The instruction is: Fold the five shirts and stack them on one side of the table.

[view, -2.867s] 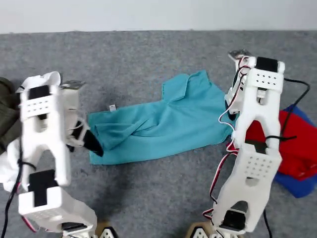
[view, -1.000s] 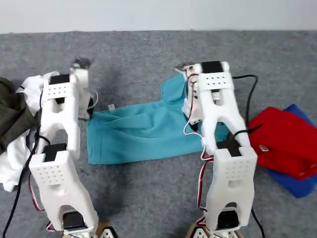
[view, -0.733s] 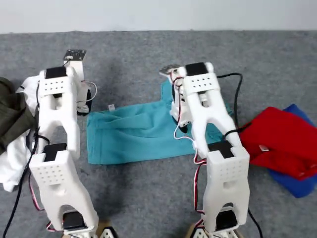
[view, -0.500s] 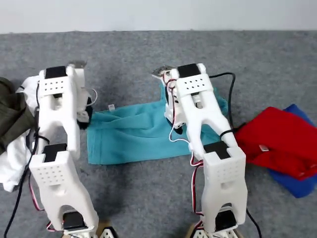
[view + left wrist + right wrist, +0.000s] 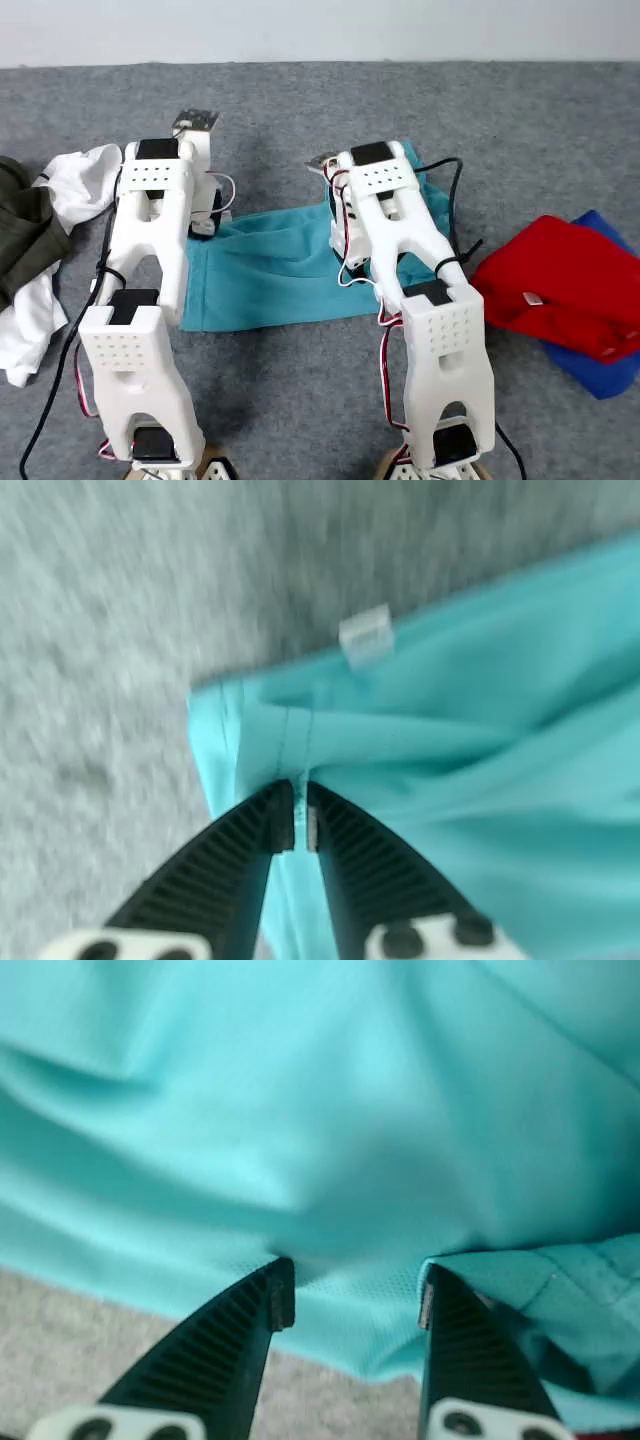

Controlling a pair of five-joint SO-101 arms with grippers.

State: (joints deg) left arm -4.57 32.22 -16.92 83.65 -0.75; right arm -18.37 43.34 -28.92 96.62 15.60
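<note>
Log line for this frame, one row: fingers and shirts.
left fingers shut on teal shirt edge | right fingers open over teal shirt | red shirt atop blue shirt | white shirt, olive shirt crumpled

A teal shirt (image 5: 270, 275), red shirt (image 5: 560, 280), blue shirt (image 5: 600, 372), white shirt (image 5: 85, 180) and olive shirt (image 5: 25, 232) on a grey table (image 5: 300, 110).

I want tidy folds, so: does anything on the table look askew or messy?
Yes. The teal shirt lies slanted and creased in the middle of the grey table. At its left edge, the crumpled white shirt and dark olive shirt sit in an unfolded heap.
</note>
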